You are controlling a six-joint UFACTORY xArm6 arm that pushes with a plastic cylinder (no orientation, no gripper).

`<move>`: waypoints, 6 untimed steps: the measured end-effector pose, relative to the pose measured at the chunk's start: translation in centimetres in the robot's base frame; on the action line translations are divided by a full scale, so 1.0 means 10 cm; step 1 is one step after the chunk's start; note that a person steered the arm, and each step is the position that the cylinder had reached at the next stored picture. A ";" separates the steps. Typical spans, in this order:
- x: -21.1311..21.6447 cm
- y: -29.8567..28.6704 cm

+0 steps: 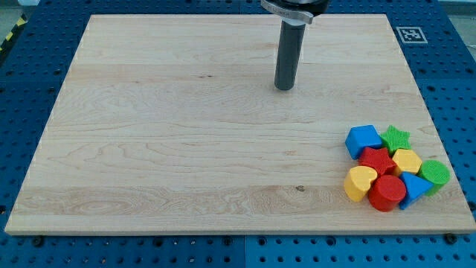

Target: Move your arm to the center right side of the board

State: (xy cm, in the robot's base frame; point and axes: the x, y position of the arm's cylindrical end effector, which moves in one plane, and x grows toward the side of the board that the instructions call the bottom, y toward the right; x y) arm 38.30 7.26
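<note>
My tip [284, 87] rests on the wooden board [186, 134] in its upper middle, slightly right of centre. It is well up and to the left of a tight cluster of blocks at the board's lower right. The cluster holds a blue cube [363, 140], a green star [396, 138], a red star [377, 160], a yellow hexagon [407, 161], a green cylinder [434, 174], a yellow heart [360, 183], a red cylinder [387, 193] and a blue triangular block [413, 189]. The tip touches no block.
A black-and-white marker tag [411, 34] sits at the board's upper right corner. A blue perforated table [30, 89] surrounds the board on all sides.
</note>
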 end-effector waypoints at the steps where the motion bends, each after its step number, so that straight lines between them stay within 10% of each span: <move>1: 0.00 0.02; 4: 0.11 2.00; 6: 1.20 2.51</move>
